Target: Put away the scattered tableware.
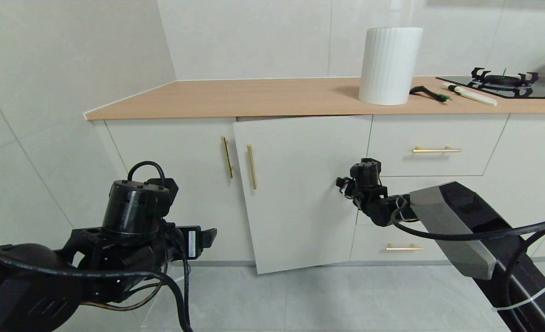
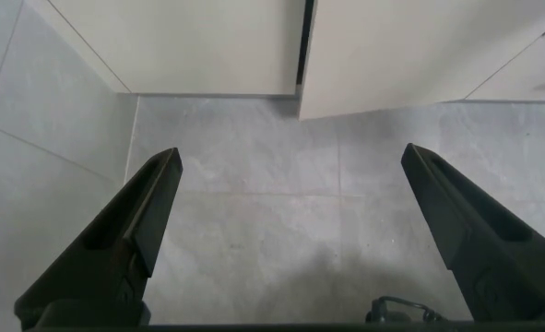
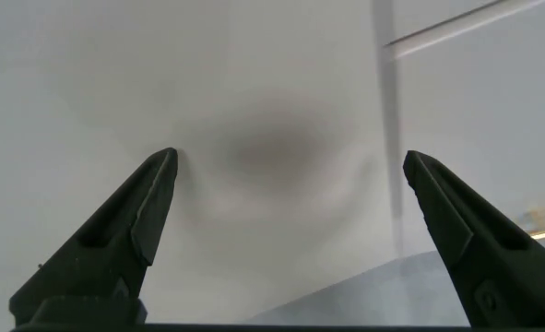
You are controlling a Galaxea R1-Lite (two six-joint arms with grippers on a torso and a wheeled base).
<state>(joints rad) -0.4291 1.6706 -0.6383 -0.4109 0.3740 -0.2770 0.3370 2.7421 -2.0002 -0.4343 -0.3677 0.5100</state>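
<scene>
Fingers spread, the right gripper (image 1: 342,184) is facing the ajar cabinet door (image 1: 300,198) near its hinge; pushing nearer the handle (image 1: 251,166) should work better. A white-handled utensil (image 1: 470,93) is lying above the door, on the counter (image 1: 254,97). The left gripper (image 2: 290,157), likewise spread, is hanging beside the door.

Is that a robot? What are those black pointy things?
Yes, a two-armed robot in a kitchen. The big picture comes from a camera on its head. The small ones come from cameras on its wrists; the black points are its jaws, wide open on both arms, holding nothing. The left wrist camera looks down at the floor, the right one faces the slightly open cupboard door. On the wooden counter stands a tall white ribbed pot, with a black tool and a white-handled tool beside it.
</scene>
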